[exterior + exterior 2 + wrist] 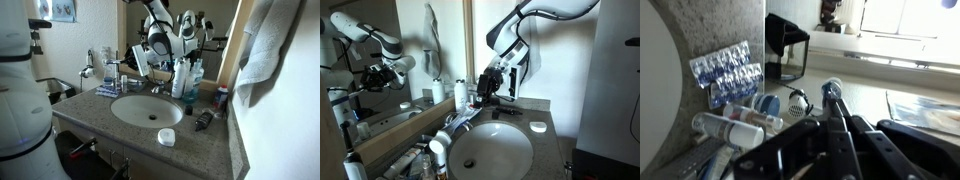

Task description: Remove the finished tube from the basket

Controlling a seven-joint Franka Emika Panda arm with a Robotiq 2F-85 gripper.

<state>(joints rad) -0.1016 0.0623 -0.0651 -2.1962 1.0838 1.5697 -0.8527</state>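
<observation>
Sink bowl (652, 100): its pale rim is seen at the left edge of the wrist view.
Table (710, 30): a speckled stone top runs from the bowl to the mirror.
Blister packs (725, 72): two blue packs are laid flat on the table, just beside the bowl's rim.
Basket (698, 160): only a greyish corner is made out at the lower left, under the heap of toiletries. Its walls cannot be told clearly.
Finished tube (740, 118): a whitish tube with darker markings is seen lying tilted among other tubes, beside a blue cap (765, 103). It lies to the left of the tool's fingertips, near them but apart, and untouched.
Tool (833, 95): the dark fingers are drawn together in the middle of the wrist view, clenched. Whether anything thin is pinched cannot be told. In an exterior view the tool (483, 92) is held above the back of the table, over the pale tubes lying by the mirror.
Round white dish (538, 127): it is set on the table at the front of the sink, well apart from the tool.
</observation>
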